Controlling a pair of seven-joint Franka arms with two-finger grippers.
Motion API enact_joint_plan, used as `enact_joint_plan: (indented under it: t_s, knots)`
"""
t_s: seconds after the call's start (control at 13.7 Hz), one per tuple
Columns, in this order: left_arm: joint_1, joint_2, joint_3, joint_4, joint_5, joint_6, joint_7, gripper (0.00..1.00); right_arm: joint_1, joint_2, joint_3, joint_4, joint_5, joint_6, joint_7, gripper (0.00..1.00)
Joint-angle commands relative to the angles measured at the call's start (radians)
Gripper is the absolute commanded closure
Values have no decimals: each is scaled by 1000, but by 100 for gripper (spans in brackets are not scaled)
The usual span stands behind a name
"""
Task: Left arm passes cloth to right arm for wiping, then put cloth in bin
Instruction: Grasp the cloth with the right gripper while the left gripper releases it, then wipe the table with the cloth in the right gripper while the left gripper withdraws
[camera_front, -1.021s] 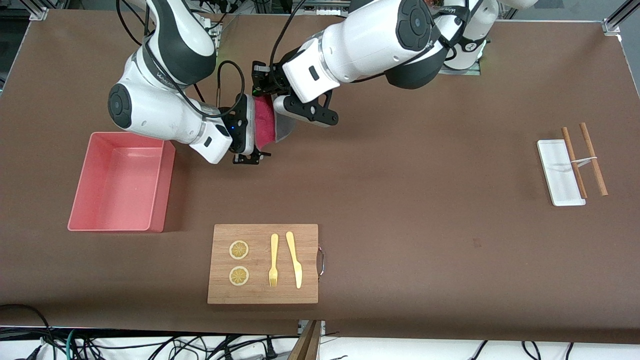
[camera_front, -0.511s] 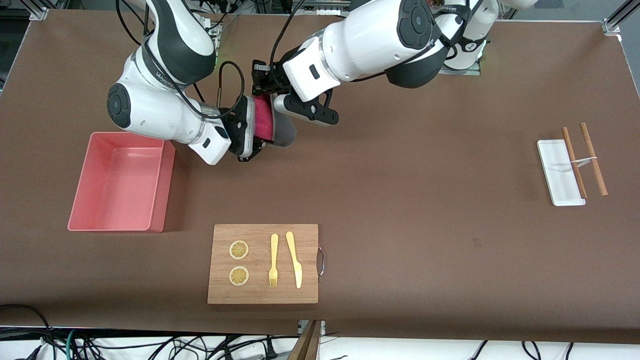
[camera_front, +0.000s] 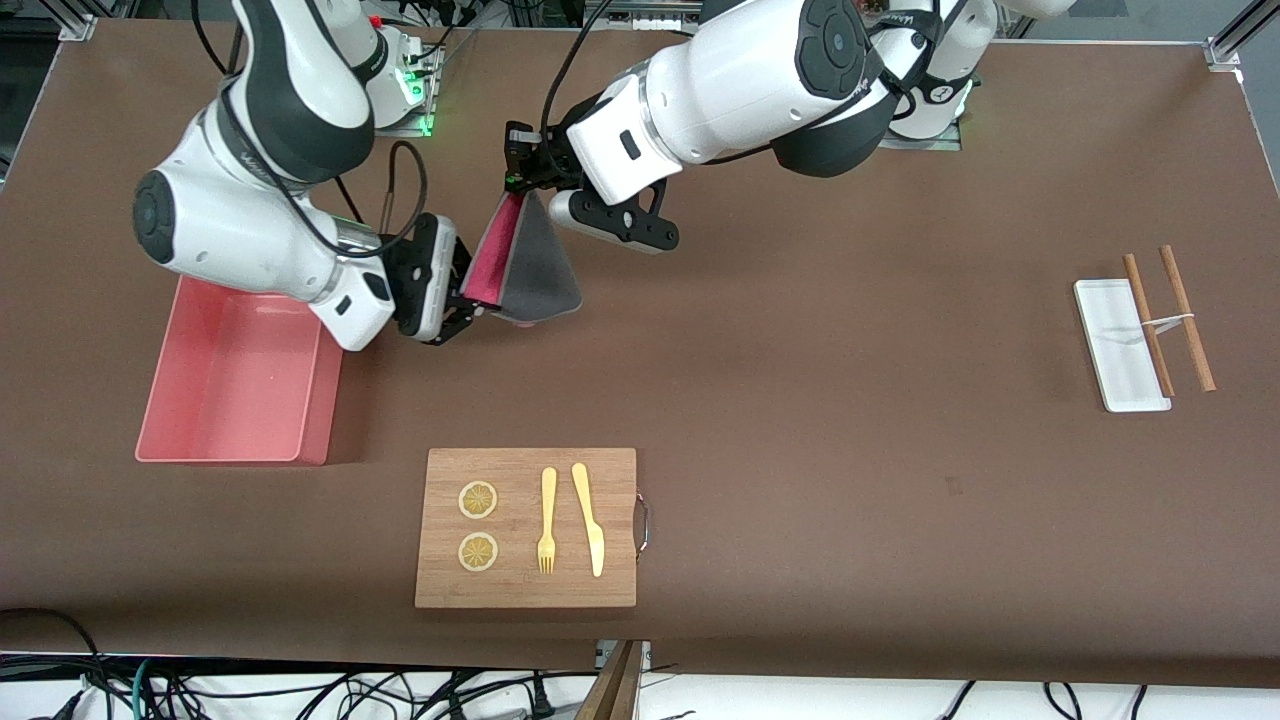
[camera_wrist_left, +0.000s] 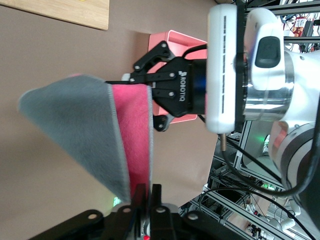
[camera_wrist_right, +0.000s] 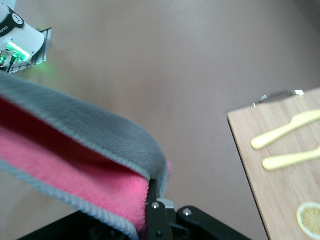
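Between both grippers, cloth (camera_front: 528, 262) newly stretched taut.

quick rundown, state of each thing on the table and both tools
cloth: off the table, stretched between both tools
left tool: shut on the cloth's upper corner
right tool: shut on the cloth's lower edge
bin: upright, empty
board: flat, carrying two lemon slices, fork, knife
tray: flat, two sticks along its right side

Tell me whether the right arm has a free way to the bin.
Probably yes: the bin sits just beside the right gripper with nothing between, though the left gripper also pinches the cloth.
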Motion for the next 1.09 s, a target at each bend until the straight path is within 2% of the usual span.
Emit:
enact_joint_plan:
  t_s: [0.0,0.15,0.29,0.51,0.8,1.02]
  knots:
    - [-2,-20,12,-8,30,-5,-17,0,-2,-24,-6,-2,-53,-41,78,100]
    - [1,-20,21,-11,33,-19,-17,0,-4,-39,-6,-2,-112,-51,150,100]
    - [22,-27,22,-11,121,-68,-11,0,-6,-50,-6,-2,-162,-74,216,100]
    - [78,-40,23,-10,213,-235,-4,0,-7,-49,-23,-5,-264,-84,350,100]
    - [173,-69,23,-10,411,-439,204,0,-24,-32,-26,-36,-386,-84,594,100]
    - [248,-89,23,-10,586,-530,334,0,-24,23,-26,-45,-490,-79,835,100]
